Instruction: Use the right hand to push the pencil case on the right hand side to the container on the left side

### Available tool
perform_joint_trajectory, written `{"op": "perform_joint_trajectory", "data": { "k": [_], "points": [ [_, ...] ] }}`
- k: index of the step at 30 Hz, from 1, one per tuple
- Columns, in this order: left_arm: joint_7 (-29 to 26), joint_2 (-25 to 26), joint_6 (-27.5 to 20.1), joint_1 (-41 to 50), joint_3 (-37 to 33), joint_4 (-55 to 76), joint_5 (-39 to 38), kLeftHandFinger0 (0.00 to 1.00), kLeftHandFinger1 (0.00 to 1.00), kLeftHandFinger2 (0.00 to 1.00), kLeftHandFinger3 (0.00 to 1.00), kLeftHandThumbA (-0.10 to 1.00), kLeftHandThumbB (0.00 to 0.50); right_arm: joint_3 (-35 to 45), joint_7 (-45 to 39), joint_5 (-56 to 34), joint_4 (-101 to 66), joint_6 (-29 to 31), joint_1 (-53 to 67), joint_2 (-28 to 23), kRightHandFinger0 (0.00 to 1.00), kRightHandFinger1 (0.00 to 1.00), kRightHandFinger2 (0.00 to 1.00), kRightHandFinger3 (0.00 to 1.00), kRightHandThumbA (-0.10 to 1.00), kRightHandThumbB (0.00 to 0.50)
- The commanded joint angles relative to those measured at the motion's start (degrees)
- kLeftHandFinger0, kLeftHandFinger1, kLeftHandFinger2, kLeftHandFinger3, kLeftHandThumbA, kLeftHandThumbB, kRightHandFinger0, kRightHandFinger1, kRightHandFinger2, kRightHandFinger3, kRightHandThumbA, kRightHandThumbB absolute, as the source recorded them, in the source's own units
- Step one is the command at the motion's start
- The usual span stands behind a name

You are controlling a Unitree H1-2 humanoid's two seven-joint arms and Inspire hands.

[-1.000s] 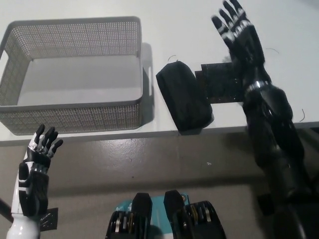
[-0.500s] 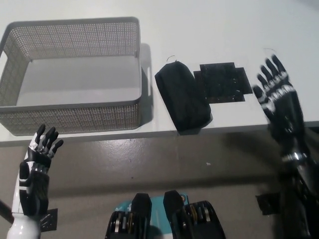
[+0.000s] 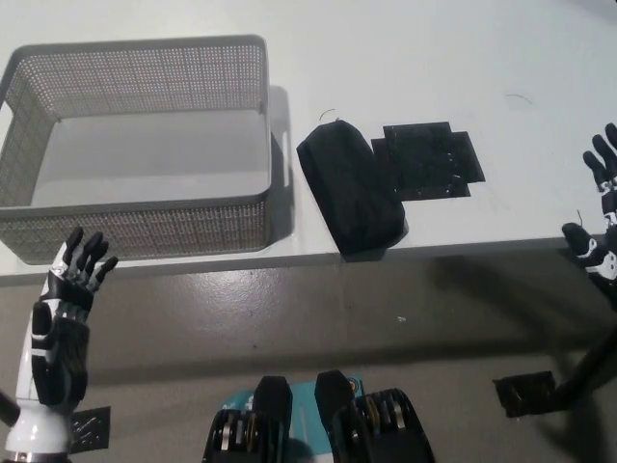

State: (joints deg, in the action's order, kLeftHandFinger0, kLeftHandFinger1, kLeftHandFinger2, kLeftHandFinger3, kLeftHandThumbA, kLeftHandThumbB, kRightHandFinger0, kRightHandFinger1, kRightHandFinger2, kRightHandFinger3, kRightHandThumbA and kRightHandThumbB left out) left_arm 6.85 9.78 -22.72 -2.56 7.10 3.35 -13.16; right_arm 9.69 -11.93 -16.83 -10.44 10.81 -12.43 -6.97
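Note:
A black pencil case [image 3: 350,198] lies on the white table [image 3: 405,58], tilted, its near end at the table's front edge. It sits just right of the grey mesh container [image 3: 145,145], close to the container's right wall, with a narrow gap between them. My black right hand [image 3: 602,217] is at the picture's far right edge near the table's front edge, open, well away from the case and partly cut off. My white left hand [image 3: 63,333] rests open at the lower left, in front of the table and below the container.
A flat black patch [image 3: 429,162] lies on the table just right of the pencil case. The floor [image 3: 289,318] runs below the table's front edge, with a small dark marker [image 3: 525,394] at the lower right.
My right hand has pulled back from above the table behind the patch, moving right and toward me to the picture's right edge. The pencil case has barely moved. The left hand has shifted slightly.

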Motion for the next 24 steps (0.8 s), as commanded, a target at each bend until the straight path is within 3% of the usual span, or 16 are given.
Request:
{"op": "perform_joint_trajectory", "data": {
  "k": [1, 8, 10, 14, 18, 19, 24],
  "points": [
    [0.1, 1.5, -0.8, -0.4, 1.2, 2.2, 0.0, 1.0, 1.0, 1.0, 1.0, 1.0, 0.413, -1.3, -0.7, -1.0, -2.9, 0.1, 2.8, -0.6, 1.0, 1.0, 1.0, 1.0, 1.0, 0.359],
    [0.2, 1.9, -0.5, -0.3, 1.9, 2.0, 0.1, 1.0, 1.0, 1.0, 1.0, 1.0, 0.411, -4.6, -2.2, 1.8, -2.1, 3.6, 11.5, -0.9, 1.0, 1.0, 1.0, 1.0, 1.0, 0.378],
    [0.5, 1.7, -0.4, -0.4, 1.6, 1.4, 0.1, 1.0, 1.0, 1.0, 1.0, 1.0, 0.413, -5.7, -2.5, 2.8, -0.5, 5.5, 12.9, -0.5, 1.0, 1.0, 1.0, 1.0, 1.0, 0.329],
    [0.4, 1.5, 0.2, -0.3, 1.3, 1.6, 0.5, 1.0, 1.0, 1.0, 1.0, 1.0, 0.394, -7.8, -3.0, 2.7, 2.0, 6.9, 13.5, 0.4, 1.0, 1.0, 1.0, 1.0, 1.0, 0.285],
    [0.3, 1.4, 0.1, 0.4, 1.3, 2.0, 0.8, 1.0, 1.0, 1.0, 1.0, 1.0, 0.391, -9.0, -2.4, 3.0, 2.8, 5.5, 13.6, 0.7, 1.0, 1.0, 1.0, 1.0, 1.0, 0.321],
    [0.3, 1.4, -0.3, 0.7, 1.4, 1.8, 1.1, 1.0, 1.0, 1.0, 1.0, 1.0, 0.39, -9.3, -2.4, 2.8, 2.3, 3.8, 13.8, 0.3, 1.0, 1.0, 1.0, 1.0, 1.0, 0.351],
    [0.3, 0.9, -0.8, 2.7, 1.3, 2.2, 1.1, 1.0, 1.0, 1.0, 1.0, 1.0, 0.403, -10.1, -2.4, 2.6, 2.7, 2.8, 15.2, -0.2, 1.0, 1.0, 1.0, 1.0, 1.0, 0.339]
  ]
}}
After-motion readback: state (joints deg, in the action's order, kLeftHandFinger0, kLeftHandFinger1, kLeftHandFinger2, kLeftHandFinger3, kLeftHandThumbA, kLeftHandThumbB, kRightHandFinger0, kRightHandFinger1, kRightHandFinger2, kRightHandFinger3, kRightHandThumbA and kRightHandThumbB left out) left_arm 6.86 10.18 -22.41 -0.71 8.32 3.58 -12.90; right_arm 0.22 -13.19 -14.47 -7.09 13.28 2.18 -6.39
